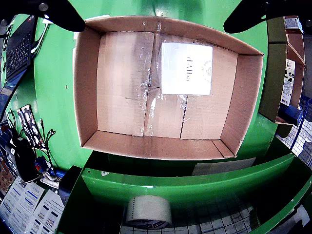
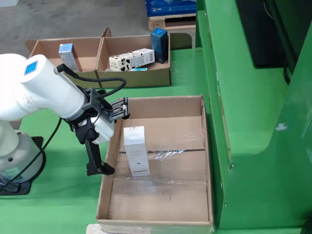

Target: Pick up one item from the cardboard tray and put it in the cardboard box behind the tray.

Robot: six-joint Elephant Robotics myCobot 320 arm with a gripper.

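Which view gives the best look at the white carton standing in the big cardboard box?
The gripper-mounted view: it looks straight down on the white carton, unobstructed, with its printed face visible. The fixed view shows the carton smaller and at an angle, standing upright on the cardboard box floor beside the gripper.

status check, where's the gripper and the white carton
Gripper open, empty, over box's left wall. White carton standing upright on box floor, not held. Tray behind still holds more cartons. Nothing in the way.
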